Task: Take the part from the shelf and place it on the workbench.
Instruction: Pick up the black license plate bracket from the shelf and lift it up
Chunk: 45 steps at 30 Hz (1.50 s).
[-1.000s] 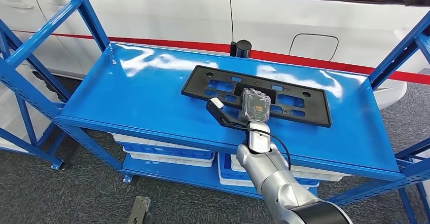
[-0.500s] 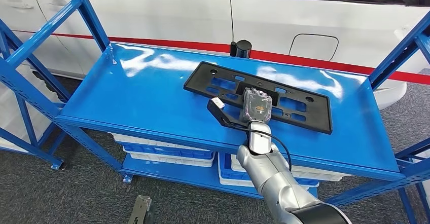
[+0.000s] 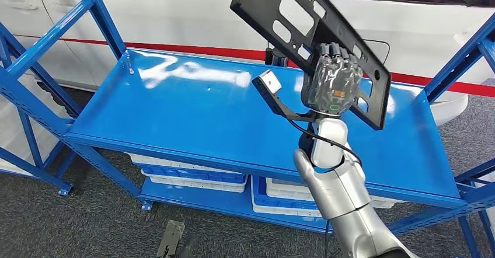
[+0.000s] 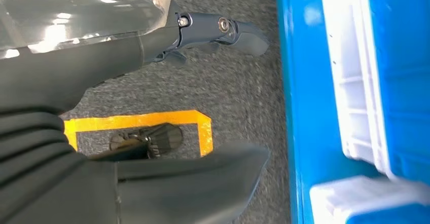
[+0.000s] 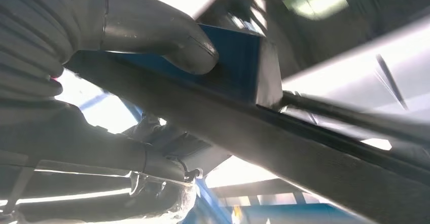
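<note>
Left to right for you. Left robot hand (image 4: 152,97): hangs low beside the shelf, above grey carpet with an orange floor mark and near white bins on the lower level; it carries nothing, thumb and dark fingers apart, so released.

Blue shelf (image 3: 175,115): its glossy top level lies below the part, white vehicle body just behind the back edge.

Part, a black license plate bracket (image 3: 292,18): off the shelf, held high above the shelf's right half. Long axis runs diagonally, upper end toward the shelf's back-left, lower end toward its right edge. It's tilted steeply, face toward the camera. Flat rectangular frame, matte black plastic, rectangular cutouts and small holes.

Right robot hand (image 3: 333,83): grasping the bracket near the middle of its long side, fingers over the near face; the right wrist view shows the thumb pressed on a dark edge. About half the length sticks out on each side of the grip, so expect it to swing when you turn toward the bench.
</note>
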Each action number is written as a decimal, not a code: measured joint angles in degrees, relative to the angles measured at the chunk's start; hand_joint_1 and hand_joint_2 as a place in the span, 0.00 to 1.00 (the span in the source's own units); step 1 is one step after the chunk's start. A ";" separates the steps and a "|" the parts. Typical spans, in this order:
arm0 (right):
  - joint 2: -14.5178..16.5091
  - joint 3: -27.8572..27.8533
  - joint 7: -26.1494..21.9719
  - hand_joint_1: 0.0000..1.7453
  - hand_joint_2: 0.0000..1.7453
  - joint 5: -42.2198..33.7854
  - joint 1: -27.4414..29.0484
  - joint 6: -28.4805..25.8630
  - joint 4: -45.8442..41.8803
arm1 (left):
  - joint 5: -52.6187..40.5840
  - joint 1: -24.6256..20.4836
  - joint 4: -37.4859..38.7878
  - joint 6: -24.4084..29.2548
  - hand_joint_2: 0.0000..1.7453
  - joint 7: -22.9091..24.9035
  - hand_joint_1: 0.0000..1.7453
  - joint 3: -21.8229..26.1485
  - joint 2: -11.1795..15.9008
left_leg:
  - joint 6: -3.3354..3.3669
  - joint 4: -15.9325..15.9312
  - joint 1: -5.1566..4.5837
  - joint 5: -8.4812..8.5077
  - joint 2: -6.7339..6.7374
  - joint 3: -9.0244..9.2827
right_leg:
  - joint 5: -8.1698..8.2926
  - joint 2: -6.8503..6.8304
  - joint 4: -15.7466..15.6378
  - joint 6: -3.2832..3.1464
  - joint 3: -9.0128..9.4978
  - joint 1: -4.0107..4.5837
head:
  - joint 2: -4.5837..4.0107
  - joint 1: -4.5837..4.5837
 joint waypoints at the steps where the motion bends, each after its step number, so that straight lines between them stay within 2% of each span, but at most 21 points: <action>1: -0.96 0.05 -1.43 1.00 1.00 -0.01 0.16 -0.26 -2.26 | -0.28 -0.13 0.00 -0.03 1.00 -0.08 0.00 -0.29 -0.26 | 0.00 0.00 -0.01 0.00 0.00 0.00 | 0.00 0.00 0.00 0.00 0.00 -0.01 | 0.00 0.01; 5: -2.75 -1.53 -9.58 1.00 1.00 -0.25 1.51 -2.69 -7.70 | -0.98 -0.88 -0.01 -1.24 1.00 -0.53 0.00 -1.24 -0.91 | 0.02 0.01 -0.02 -0.01 0.00 0.01 | 0.01 0.02 0.00 0.01 0.01 0.00 | 0.00 -0.02; 8: -3.32 -3.51 -12.75 1.00 1.00 -0.59 2.12 -4.40 -8.98 | -1.08 -1.23 -0.02 -1.99 1.00 -0.73 0.00 -1.80 -1.23 | 0.02 0.01 -0.01 -0.01 0.00 0.01 | 0.01 0.02 0.00 0.01 0.01 0.02 | 0.00 -0.01; 15: -3.88 -5.68 -13.62 1.00 1.00 -0.66 3.08 -4.83 -10.02 | -1.10 -1.55 -0.02 -2.09 1.00 -0.76 0.00 -2.29 -1.41 | 0.02 0.01 -0.01 -0.01 0.03 0.03 | 0.01 0.04 0.01 0.01 0.01 0.04 | 0.00 -0.02; 26: -4.22 -5.96 -13.71 1.00 1.00 -0.82 3.19 -4.87 -10.43 | -1.16 -1.63 -0.02 -2.17 1.00 -0.71 0.00 -2.44 -1.48 | 0.02 0.00 -0.01 -0.01 0.04 0.03 | 0.01 0.04 0.01 0.01 0.01 0.03 | 0.00 -0.02; 31: -4.16 -6.79 -16.93 1.00 1.00 -4.85 3.01 -4.96 -10.17 | -1.61 -1.96 -0.02 -4.67 1.00 2.66 0.00 -2.69 -1.52 | 0.02 0.00 -0.01 -0.01 0.03 0.02 | 0.01 0.03 0.01 0.01 0.03 0.03 | 0.00 -0.01; 34: -3.31 -8.16 -19.96 1.00 1.00 -7.49 2.08 -4.96 -8.68 | 0.30 -2.32 -0.02 -6.13 1.00 5.36 0.00 -2.44 -1.47 | 0.02 0.01 -0.03 -0.01 0.02 0.01 | 0.02 0.04 0.01 0.02 0.07 0.02 | 0.00 -0.01; 39: 0.02 -9.85 -23.13 1.00 1.00 -10.29 -0.55 -4.69 -4.44 | 0.47 -2.55 -0.02 -3.48 1.00 8.30 0.00 -2.17 -0.84 | 0.03 0.05 -0.06 -0.03 -0.04 0.01 | 0.03 0.01 0.01 0.04 0.07 -0.02 | 0.00 -0.02; 45: 1.94 -11.27 -29.90 1.00 1.00 -23.29 -5.06 -4.40 3.37 | 1.96 -2.56 -0.02 -3.85 1.00 8.77 0.00 -1.95 0.95 | 0.39 0.16 -0.29 -0.22 -0.07 -0.03 | -0.03 -0.01 -0.01 0.24 0.09 -0.27 | 0.00 -0.02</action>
